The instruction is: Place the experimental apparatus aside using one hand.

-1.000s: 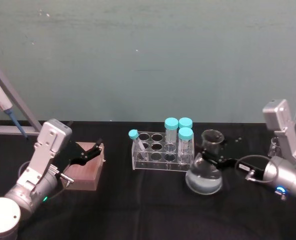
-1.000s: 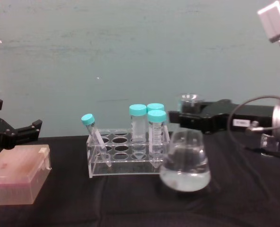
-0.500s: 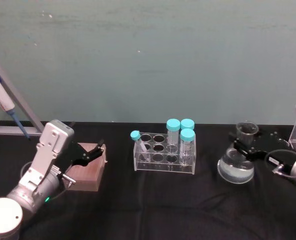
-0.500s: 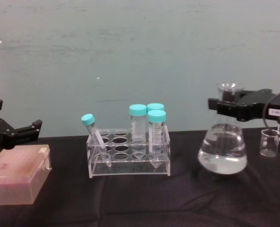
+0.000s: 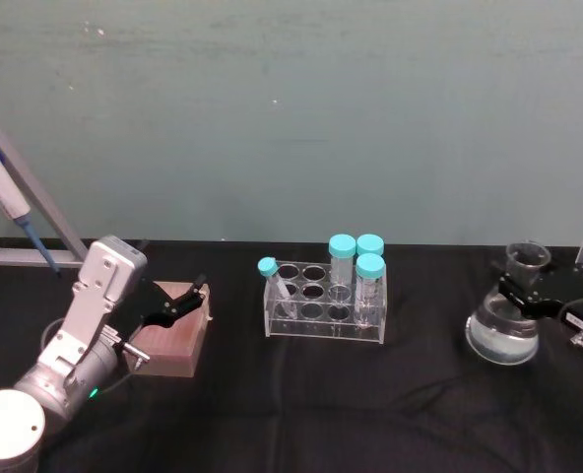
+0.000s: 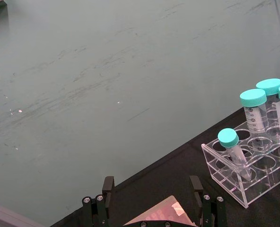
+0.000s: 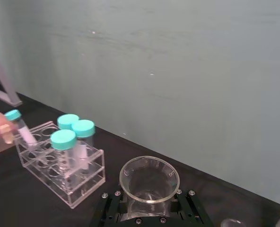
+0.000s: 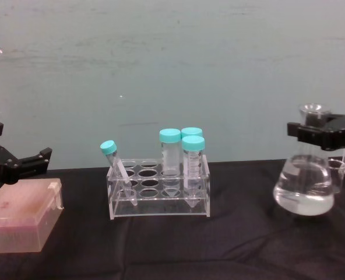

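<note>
Clear glass conical flask point(image 8: 303, 188) with clear liquid in its lower body, at the right end of the black table point(image 8: 161, 245); in the chest view its base looks at or just above the cloth, contact not certain. Black two-fingered right gripper point(image 5: 524, 286) clamped around the flask's narrow neck, fingers on either side just under the rim; right wrist view looks straight down into the flask's round open mouth point(image 7: 149, 179) with the black fingers point(image 7: 112, 208) beside it. Behind the flask, just beside it at the far right edge, a small clear glass beaker point(image 8: 337, 169), partly hidden by the gripper. Well to the flask's left, mid-table, a clear acrylic test-tube rack point(image 5: 323, 313) holding 4 clear tubes with teal screw caps: 3 upright point(image 5: 356, 258) clustered at its right end, 1 leaning point(image 5: 272, 281) at its left end. Farther left, a pinkish-brown rectangular box point(image 8: 22, 214) on the table. Black left gripper point(image 5: 178, 301) hovers over the box's far edge, fingers spread apart, holding nothing; silver-grey left arm point(image 5: 70, 345) behind it. At the far left, a grey slanted stand with a blue-and-white pipette point(image 5: 1, 197). Teal wall point(image 5: 291, 118) behind.
</note>
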`<action>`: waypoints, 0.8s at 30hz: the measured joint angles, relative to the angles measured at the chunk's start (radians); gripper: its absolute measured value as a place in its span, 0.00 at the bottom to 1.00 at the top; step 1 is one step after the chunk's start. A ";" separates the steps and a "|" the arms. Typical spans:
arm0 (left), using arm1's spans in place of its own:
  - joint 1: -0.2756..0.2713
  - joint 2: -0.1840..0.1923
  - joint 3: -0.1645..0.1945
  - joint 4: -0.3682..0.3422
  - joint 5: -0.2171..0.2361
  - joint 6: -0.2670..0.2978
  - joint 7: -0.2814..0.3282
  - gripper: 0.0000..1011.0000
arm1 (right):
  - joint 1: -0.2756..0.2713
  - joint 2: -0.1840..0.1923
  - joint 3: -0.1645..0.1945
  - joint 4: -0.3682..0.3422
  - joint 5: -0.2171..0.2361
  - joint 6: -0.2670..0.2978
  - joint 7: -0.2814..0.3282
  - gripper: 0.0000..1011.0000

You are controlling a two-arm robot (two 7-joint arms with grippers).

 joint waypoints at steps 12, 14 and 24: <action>0.000 0.000 0.000 0.000 0.000 0.000 0.000 0.99 | -0.033 0.004 0.056 -0.013 -0.016 0.014 -0.044 0.45; 0.000 0.000 0.000 0.000 0.000 0.000 0.000 0.99 | -0.038 0.003 0.064 -0.016 -0.019 0.017 -0.049 0.45; 0.000 0.000 0.000 0.000 0.000 0.000 0.000 0.99 | -0.048 -0.002 0.088 -0.005 -0.033 0.028 -0.056 0.45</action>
